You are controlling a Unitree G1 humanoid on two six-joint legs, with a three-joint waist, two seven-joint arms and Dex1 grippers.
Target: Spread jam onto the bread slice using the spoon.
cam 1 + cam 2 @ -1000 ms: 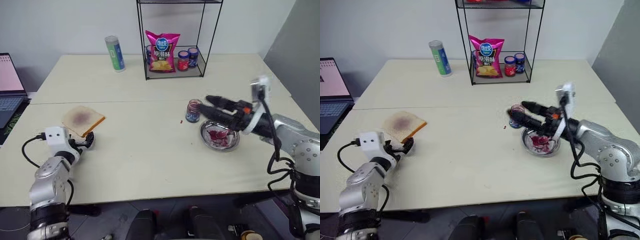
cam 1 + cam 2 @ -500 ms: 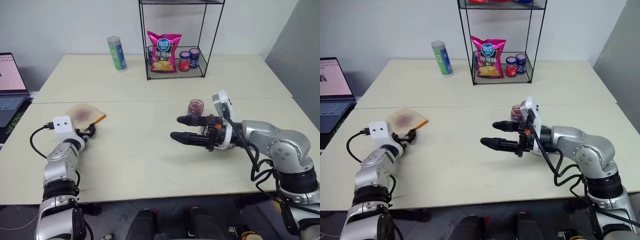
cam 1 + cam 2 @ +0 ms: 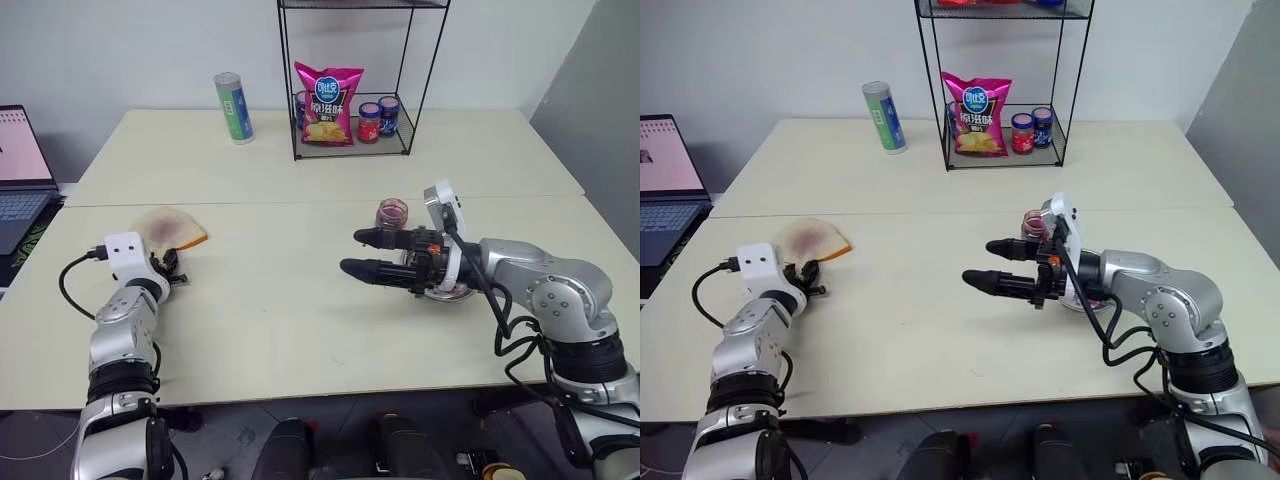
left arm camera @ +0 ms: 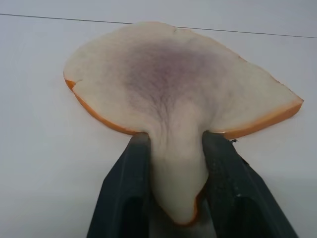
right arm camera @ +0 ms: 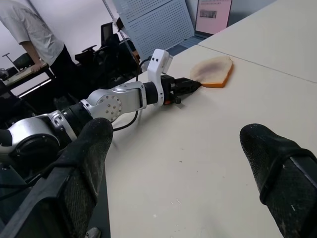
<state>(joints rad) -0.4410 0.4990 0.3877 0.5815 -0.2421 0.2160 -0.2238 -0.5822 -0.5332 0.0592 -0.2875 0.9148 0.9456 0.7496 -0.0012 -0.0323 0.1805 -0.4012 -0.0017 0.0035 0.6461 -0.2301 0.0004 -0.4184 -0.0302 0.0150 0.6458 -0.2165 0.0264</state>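
Note:
The bread slice (image 3: pixel 168 228), pale with a tan crust and a purplish stain in its middle, lies near the table's left edge. My left gripper (image 3: pixel 172 265) is shut on its near corner. In the left wrist view the two black fingers (image 4: pixel 131 168) pinch the bread slice (image 4: pixel 173 74), and the corner bulges between them. My right gripper (image 3: pixel 355 252) hovers open over mid-table, pointing left, with nothing between its fingers. Behind it the round steel dish (image 3: pixel 446 291) is mostly covered. The spoon is hidden. The jam shows as dark contents in a small open glass jar (image 3: pixel 391 213).
At the back a black wire shelf (image 3: pixel 352 150) holds a pink chip bag (image 3: pixel 324 90) and three lidded jars (image 3: pixel 377 118). A green-blue can (image 3: pixel 231 107) stands beside it. A laptop (image 3: pixel 20 165) sits at the far left. A person (image 5: pixel 29 34) stands beyond the table.
My left gripper's fingers have closed on the bread slice's near corner, pulling it slightly toward me. The camera view has shifted. My right gripper has drifted a little left and down, still open.

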